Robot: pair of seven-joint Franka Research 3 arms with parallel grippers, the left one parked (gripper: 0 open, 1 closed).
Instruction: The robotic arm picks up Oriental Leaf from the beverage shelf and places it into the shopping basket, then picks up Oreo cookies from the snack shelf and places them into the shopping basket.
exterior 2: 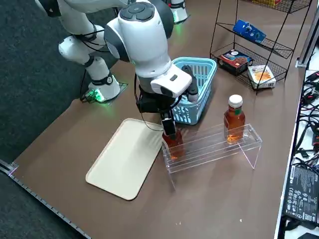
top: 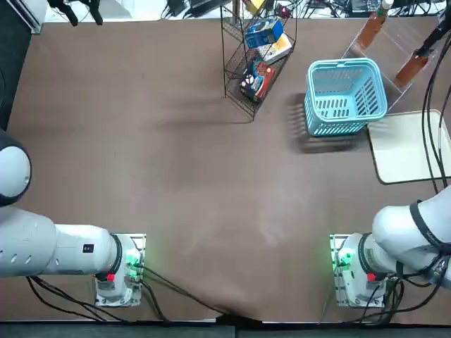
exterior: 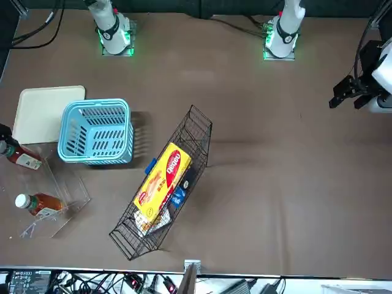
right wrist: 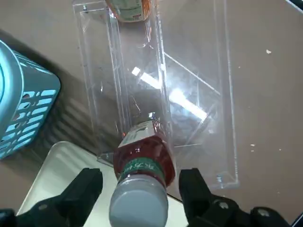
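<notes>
Your right arm is glossy white with rounded segments, dark grey bands and dark round caps, trailed by black cables. Its black claw carries small silvery screws, and its base mount shows a red button.

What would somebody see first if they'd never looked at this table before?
Probably the bright turquoise basket, beside a cream tray. Next, the right gripper, its open fingers around a white-capped tea bottle on the clear shelf. The wire rack holds colourful snack boxes too.
</notes>
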